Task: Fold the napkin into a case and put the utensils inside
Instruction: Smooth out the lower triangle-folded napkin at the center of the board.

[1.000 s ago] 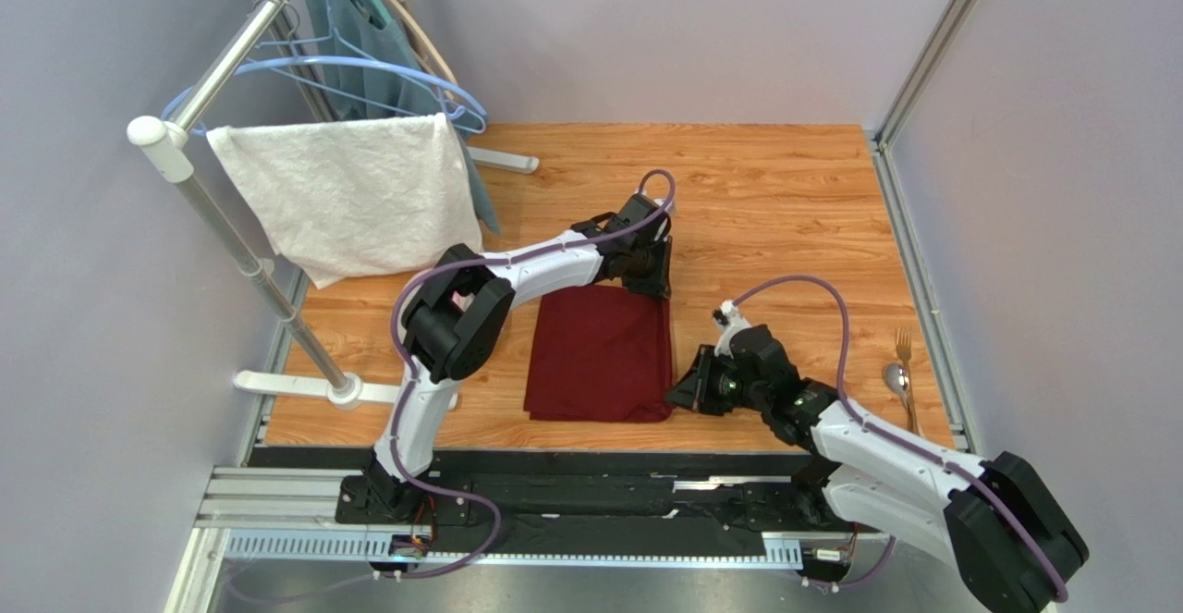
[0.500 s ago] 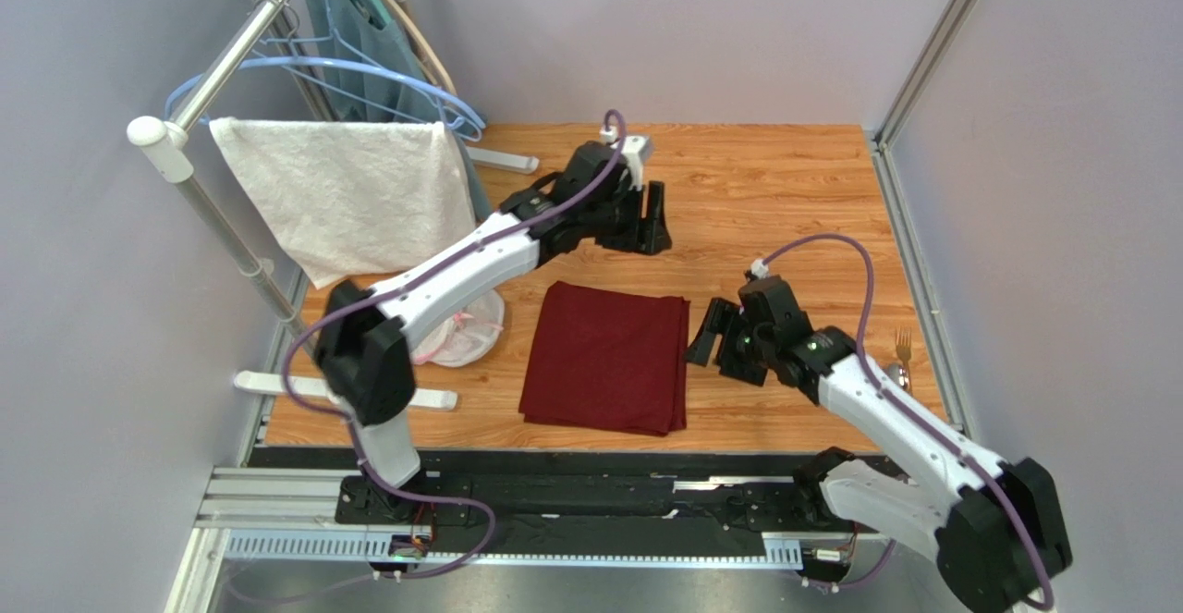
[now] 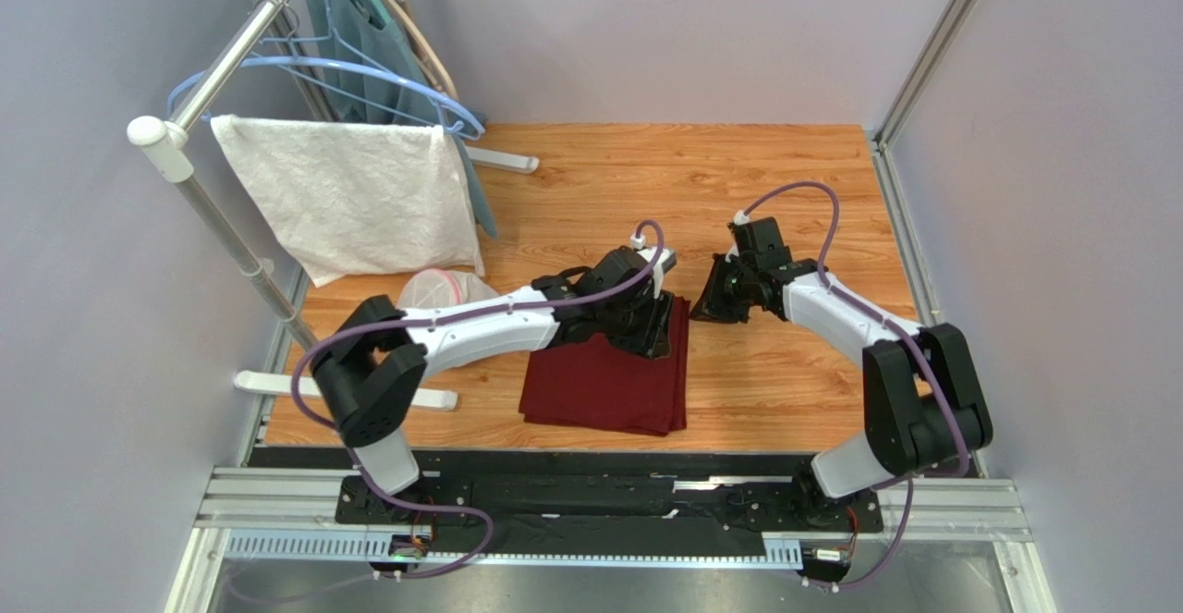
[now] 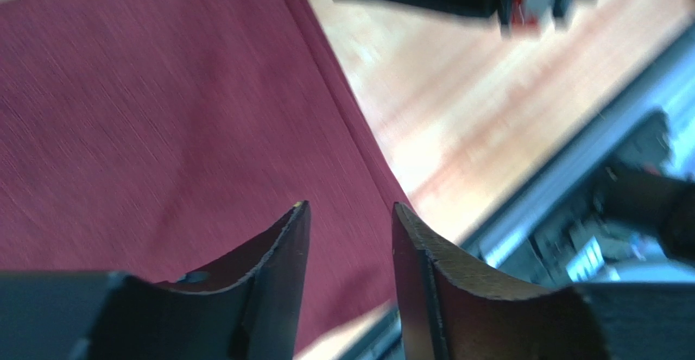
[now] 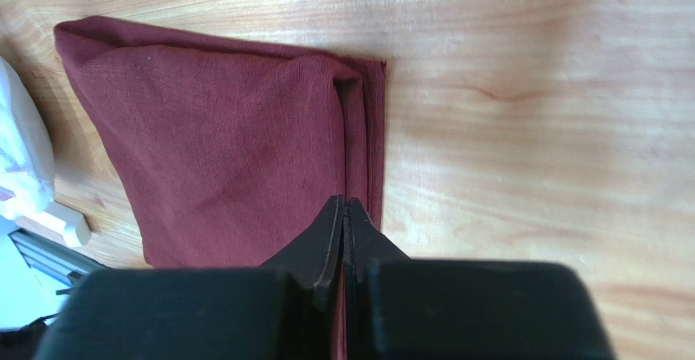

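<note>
Entry, both arms over the work area. The napkin (image 3: 597,384) lies flat on the wooden table (image 3: 778,183), near-centre, folded to a rough rectangle with its stacked edges running along the right side. It is not yet a narrow strip.

Left gripper (image 4: 349,209): hangs low over the far right part of the napkin, jaws apart, with bare cloth showing through the gap and nothing held. The wrist view is motion-blurred, so I cannot tell whether the fingertips touch the fabric.

Right gripper (image 5: 344,204): jaws pressed together, tips meeting right over the napkin's layered right edge, near the far right corner. I cannot tell whether any cloth is pinched between them.

Left side of the table: a white textured towel (image 3: 347,197) draped on the drying rack (image 3: 149,132), and a pale bag-like bundle (image 3: 445,290) near the rack's foot, just left of the napkin.
</note>
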Robot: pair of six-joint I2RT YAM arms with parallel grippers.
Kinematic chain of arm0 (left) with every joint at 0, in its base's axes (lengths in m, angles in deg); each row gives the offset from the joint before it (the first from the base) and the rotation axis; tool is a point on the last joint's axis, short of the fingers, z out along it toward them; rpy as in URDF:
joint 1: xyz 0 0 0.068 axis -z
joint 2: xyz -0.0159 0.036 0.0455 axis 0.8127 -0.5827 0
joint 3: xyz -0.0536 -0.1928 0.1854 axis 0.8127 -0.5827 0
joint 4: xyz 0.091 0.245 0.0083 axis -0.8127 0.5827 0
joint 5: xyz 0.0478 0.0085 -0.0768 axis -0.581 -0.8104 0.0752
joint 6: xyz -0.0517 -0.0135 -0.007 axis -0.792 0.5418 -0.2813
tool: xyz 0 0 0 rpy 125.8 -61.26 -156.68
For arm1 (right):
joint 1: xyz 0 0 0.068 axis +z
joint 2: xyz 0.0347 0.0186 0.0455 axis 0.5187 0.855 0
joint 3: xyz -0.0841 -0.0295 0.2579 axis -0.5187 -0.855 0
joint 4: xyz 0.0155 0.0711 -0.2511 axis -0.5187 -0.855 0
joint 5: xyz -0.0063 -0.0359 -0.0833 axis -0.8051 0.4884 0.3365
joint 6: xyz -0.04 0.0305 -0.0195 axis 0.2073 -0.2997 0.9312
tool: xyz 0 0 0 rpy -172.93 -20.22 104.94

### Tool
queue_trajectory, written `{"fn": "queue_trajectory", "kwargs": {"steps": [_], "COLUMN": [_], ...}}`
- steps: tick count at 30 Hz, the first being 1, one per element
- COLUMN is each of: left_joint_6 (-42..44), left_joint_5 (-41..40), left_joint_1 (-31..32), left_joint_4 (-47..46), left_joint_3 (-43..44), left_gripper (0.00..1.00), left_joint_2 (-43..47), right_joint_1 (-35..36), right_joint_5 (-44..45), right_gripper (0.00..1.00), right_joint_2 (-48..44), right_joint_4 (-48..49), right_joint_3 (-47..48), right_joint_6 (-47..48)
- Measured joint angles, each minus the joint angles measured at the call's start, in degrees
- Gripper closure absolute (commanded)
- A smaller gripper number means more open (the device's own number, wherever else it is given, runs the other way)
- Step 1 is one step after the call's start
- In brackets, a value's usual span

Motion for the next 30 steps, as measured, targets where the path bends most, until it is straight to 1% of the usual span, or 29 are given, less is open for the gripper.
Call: {"fn": "queue_trajectory", "kwargs": {"steps": [2,5,10,11,13,15,19,24,30], "left_joint_6": [0.1,0.2,-0.4,-0.5,-0.7,-0.7,-0.6,-0.7,-0.5], "left_joint_5": [-1.3,-2.8,-4.1,-4.2,-4.4,-4.6,-5.3,-5.9,-7.7], "left_joint_1": [-0.3,-0.7,-1.0,-1.2,-1.4,-1.6,-2.1,-2.7,-3.3], "left_joint_4": [-0.2,-0.5,-0.7,-0.5,0.5,0.7,1.8,3.2,5.3], "left_joint_3": [2.7,7.5,12.3,13.2,15.7,18.7,21.2,24.1,26.4], "left_gripper": [0.52,0.59,0.60,0.66,0.67,0.67,0.66,0.60,0.59], "left_joint_2": [-3.7,-8.5,-12.9,-13.6,-15.3,-17.4,-19.9,-23.5,-26.1], "right_joint_1": [-0.4,-0.7,-1.3,-1.4,-1.7,-2.3,-3.5,-4.2,-4.9], "right_joint_5": [-1.4,-3.1,-5.2,-5.3,-5.8,-6.3,-7.2,-8.4,-9.7], "right_gripper": [1.00,1.00,1.00,1.00,1.00,1.00,1.00,1.00,1.00], "right_joint_2": [2.3,4.6,8.1,8.4,9.2,10.1,11.5,13.0,13.7], "right_joint_4": [1.7,3.9,7.1,7.4,8.2,8.9,10.3,11.6,12.5], "right_joint_3": [0.1,0.2,0.9,0.9,0.9,0.9,0.9,0.9,0.9], "right_joint_6": [0.3,0.6,1.0,1.1,1.3,1.3,1.3,1.3,1.3]}}
